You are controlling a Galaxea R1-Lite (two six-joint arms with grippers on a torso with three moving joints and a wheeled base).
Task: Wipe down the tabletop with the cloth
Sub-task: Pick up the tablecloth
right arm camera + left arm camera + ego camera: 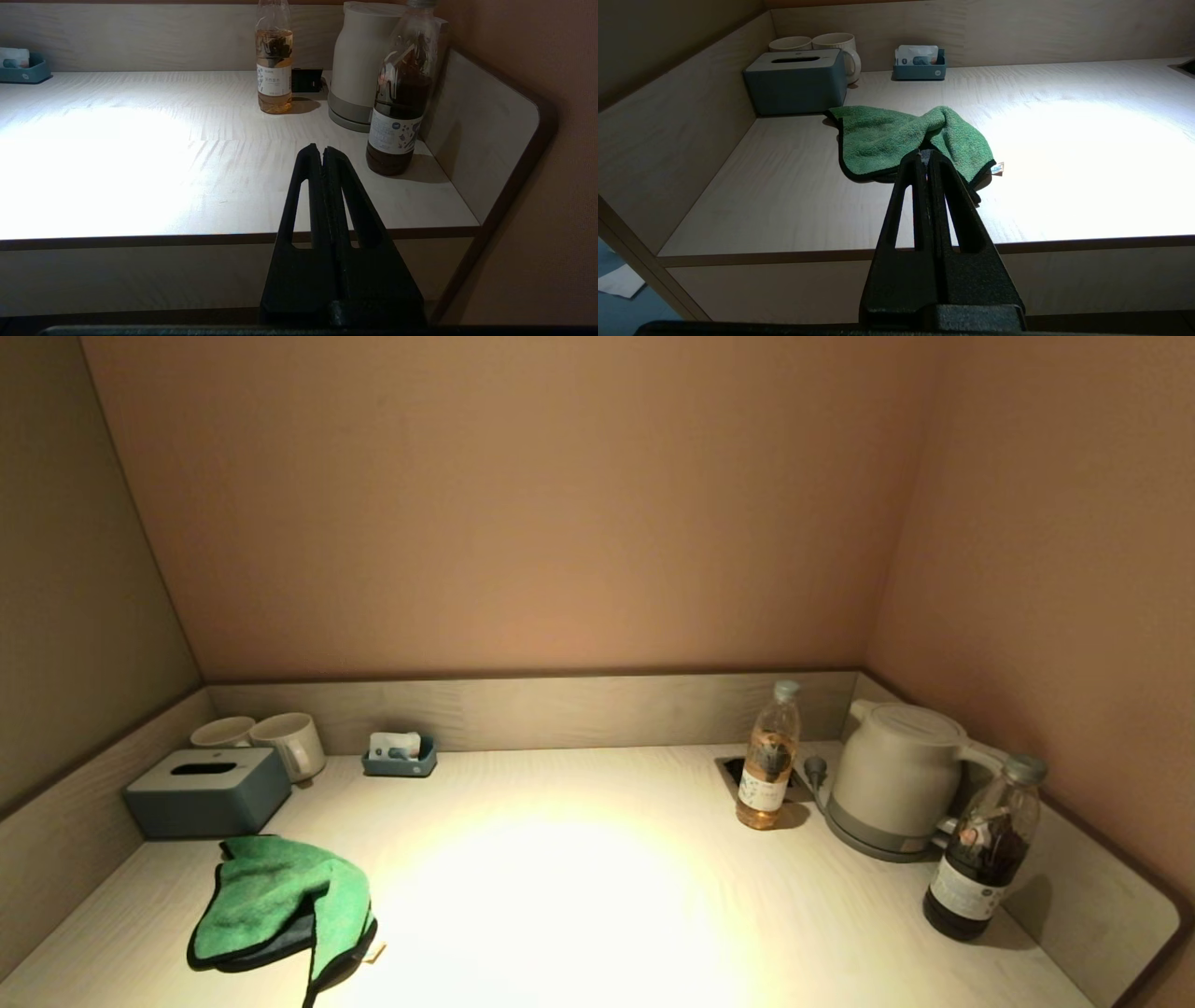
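Note:
The green cloth point(275, 910) with black edging lies crumpled on the tabletop point(597, 896) at the front left, just in front of the tissue box. It also shows in the left wrist view point(896, 137), with its white tag point(998, 168) at one corner. My left gripper point(924, 156) is shut and empty, held off the table's front edge and short of the cloth. My right gripper point(322, 151) is shut and empty, held off the front edge near the dark bottle. Neither gripper shows in the head view.
A grey-blue tissue box point(207, 791), two mugs point(289, 743) and a small blue tray point(400, 756) stand at the back left. A pale tea bottle point(768, 767), a socket cutout point(738, 770), a kettle point(894, 777) and a dark bottle point(982, 847) stand at the right. A raised rim point(523, 709) bounds the tabletop.

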